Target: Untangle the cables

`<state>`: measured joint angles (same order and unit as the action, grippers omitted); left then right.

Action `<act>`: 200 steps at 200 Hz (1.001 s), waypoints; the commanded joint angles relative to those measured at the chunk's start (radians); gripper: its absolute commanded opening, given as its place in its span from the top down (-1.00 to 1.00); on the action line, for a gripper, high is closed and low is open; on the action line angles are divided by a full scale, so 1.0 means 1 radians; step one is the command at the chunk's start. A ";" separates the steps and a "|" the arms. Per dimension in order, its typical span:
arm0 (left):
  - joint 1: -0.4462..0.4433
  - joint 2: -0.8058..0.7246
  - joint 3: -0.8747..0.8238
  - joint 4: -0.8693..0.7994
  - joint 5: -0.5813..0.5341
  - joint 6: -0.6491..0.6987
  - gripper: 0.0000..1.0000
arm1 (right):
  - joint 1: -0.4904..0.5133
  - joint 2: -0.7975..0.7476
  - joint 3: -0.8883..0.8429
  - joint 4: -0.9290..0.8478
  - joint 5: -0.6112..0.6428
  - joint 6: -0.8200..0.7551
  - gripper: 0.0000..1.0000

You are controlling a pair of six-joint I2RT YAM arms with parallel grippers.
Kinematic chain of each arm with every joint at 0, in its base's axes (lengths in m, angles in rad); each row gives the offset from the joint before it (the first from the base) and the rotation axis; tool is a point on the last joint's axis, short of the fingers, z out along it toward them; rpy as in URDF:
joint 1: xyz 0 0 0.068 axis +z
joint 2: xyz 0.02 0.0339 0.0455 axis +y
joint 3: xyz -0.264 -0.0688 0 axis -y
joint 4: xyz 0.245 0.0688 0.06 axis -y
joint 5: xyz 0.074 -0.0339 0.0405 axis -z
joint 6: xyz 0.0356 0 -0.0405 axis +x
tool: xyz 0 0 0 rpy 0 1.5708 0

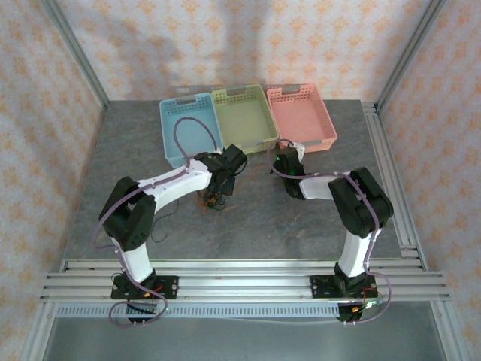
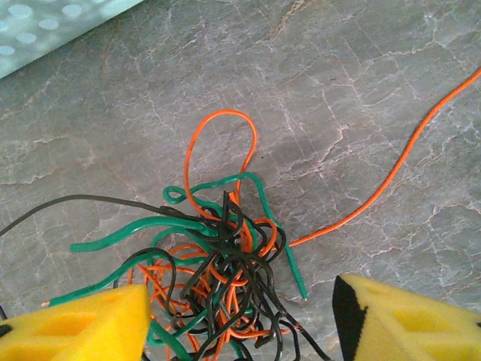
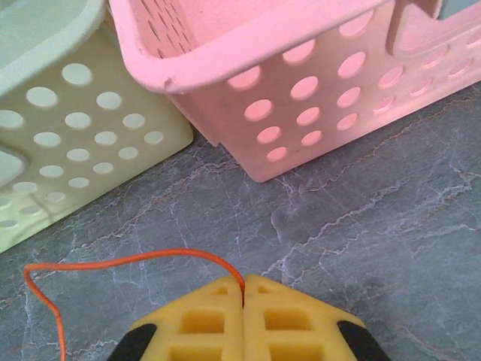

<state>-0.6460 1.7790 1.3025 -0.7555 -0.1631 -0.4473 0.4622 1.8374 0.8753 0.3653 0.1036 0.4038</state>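
Three baskets sit in a row at top centre of the top view: blue basket [image 1: 188, 128], green basket [image 1: 242, 116], pink basket [image 1: 301, 113], all on the grey table [image 1: 263, 218]. The left claw [image 1: 216, 194] points down just left of frame centre, right over the cables [image 1: 213, 201]. They are a small dark knot on the table, below the blue basket. Jaw gap is too small to read here. The right claw [image 1: 284, 156] sits low at the pink basket's near left corner, well apart from the knot.

Left wrist view: the knot [image 2: 225, 263] is at bottom centre, with black, orange and green strands bunched together. The left claw [image 2: 240, 301] is part open, with its yellow pads [image 2: 83, 323] at lower left and lower right and the knot between them. It is not gripping anything. A few strands run at the left pad's edge and are probably touching it, hard to say. An orange loop [image 2: 222, 143] stands up out of the knot towards frame centre. The orange wire [image 2: 398, 165] leaves the knot's right side and runs to the upper right edge. A black strand [image 2: 68, 204] trails to the left edge. The blue basket's corner is at upper left.

Right wrist view: the right claw [image 3: 243, 293] is at bottom centre, pads pressed together, pinching the orange wire [image 3: 135, 259] at the seam. The wire arcs left over the table and drops to the lower left edge. The pink basket is at upper right and the green basket at upper left, just beside each other.
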 commanded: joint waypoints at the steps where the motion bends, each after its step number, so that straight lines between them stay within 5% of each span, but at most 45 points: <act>1: 0.006 -0.047 -0.030 -0.033 0.007 -0.012 -0.39 | 0.007 0.017 0.021 0.018 -0.004 -0.009 1.00; 67: 0.003 -0.130 -0.114 0.010 0.056 -0.069 -0.20 | 0.007 0.028 0.027 0.021 -0.025 -0.009 1.00; 97: -0.006 -0.146 -0.132 -0.026 -0.043 -0.111 -0.10 | 0.007 0.029 0.030 0.019 -0.030 -0.009 1.00; 137: -0.004 -0.144 -0.137 -0.026 -0.059 -0.121 -0.20 | 0.008 0.034 0.031 0.020 -0.037 -0.008 1.00; 174: -0.006 -0.151 -0.150 -0.017 -0.054 -0.123 0.19 | 0.008 0.033 0.030 0.019 -0.039 -0.010 1.00; 200: -0.008 -0.170 -0.178 0.023 -0.003 -0.119 0.22 | 0.007 0.038 0.038 0.016 -0.048 -0.010 1.00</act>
<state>-0.6483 1.6501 1.1545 -0.7422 -0.1699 -0.5568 0.4622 1.8591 0.8837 0.3683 0.0589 0.4038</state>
